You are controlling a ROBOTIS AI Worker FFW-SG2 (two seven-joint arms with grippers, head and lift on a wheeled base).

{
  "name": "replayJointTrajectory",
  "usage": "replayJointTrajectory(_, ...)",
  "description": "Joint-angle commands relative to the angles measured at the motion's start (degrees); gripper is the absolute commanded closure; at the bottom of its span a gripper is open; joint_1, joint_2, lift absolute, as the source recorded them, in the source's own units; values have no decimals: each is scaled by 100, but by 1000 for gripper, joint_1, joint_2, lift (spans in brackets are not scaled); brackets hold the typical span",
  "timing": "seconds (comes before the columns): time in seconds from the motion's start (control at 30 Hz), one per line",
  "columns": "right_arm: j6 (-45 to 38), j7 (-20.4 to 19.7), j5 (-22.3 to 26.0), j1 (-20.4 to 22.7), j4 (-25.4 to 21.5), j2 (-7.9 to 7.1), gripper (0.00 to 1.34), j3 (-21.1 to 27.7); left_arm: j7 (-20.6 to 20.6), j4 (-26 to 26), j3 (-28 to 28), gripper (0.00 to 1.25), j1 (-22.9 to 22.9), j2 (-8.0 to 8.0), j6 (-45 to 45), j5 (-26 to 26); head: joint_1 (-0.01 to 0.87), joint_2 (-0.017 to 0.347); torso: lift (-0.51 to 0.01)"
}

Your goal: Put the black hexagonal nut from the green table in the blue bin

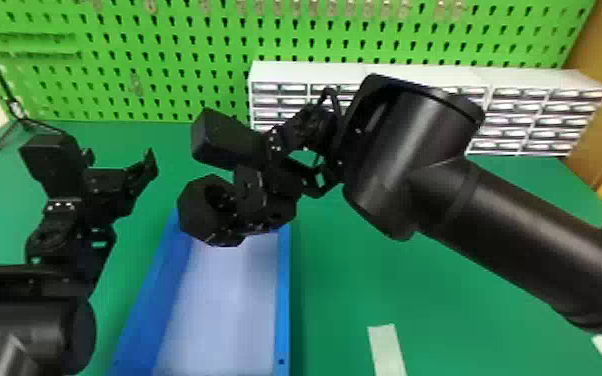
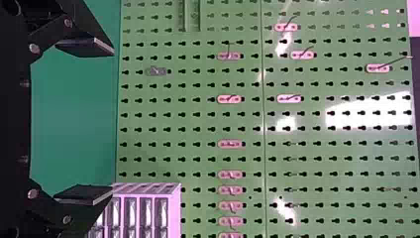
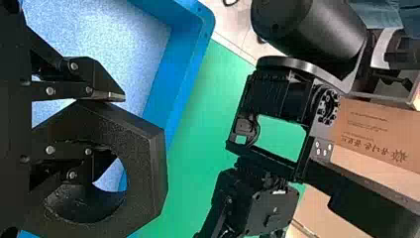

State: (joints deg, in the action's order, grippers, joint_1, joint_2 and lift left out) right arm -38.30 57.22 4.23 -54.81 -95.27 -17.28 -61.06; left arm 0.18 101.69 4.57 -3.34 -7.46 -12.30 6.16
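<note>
Matte black, thick-walled: that's our black hexagonal nut (image 3: 146, 168), flat outer faces, sharp corners, wide round through-hole, lightly grained surface. We have it clenched in the right gripper (image 1: 227, 217), one finger inside the hole, the other against an outer face, so the grip is on the wall. It's tilted, up in the air at the far end of the blue bin (image 1: 281, 295). Our left gripper (image 1: 119, 159) is off to the left of it, jaws released and wide apart, nothing between them.

Bin: long, open-topped, solid blue walls, small dark holes in the rim, pale bluish floor showing. It sits on the green table (image 1: 345, 280), with a pale strip (image 1: 387, 350) to its right.

Beyond, we see white drawer cabinets (image 1: 310, 72) at the table's back, rows of small drawers, contents too small to tell. Behind those, green pegboard (image 1: 205, 100) with hooks. Writing: farther off in the right wrist view, a cardboard box (image 3: 376, 116) carries dark print.
</note>
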Motion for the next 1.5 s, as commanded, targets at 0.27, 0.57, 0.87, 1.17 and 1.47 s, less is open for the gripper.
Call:
replayJointTrajectory(0.27, 25, 0, -10, -56, 0, -12, 987, -82, 0, 0, 0, 279, 9, -1, 0, -1, 686, 28, -96)
replayJointTrajectory(0.57, 42, -9, -133, -47, 0, -38, 776, -91, 0, 0, 0, 279, 0, -10, 0, 8, 686, 28, -96)
replayJointTrajectory(0.87, 25, -9, -291, -38, 0, -47, 394, -99, 0, 0, -17, 286, 0, -36, 9, 16, 686, 28, -96)
replayJointTrajectory(1.17, 16, -18, -344, -12, 0, -38, 344, -73, 0, 0, -17, 291, 0, -45, 9, 34, 686, 28, -96)
replayJointTrajectory(1.47, 16, -18, -353, -3, 0, -47, 344, -64, 0, 0, -17, 291, 9, -54, 9, 34, 686, 28, -96)
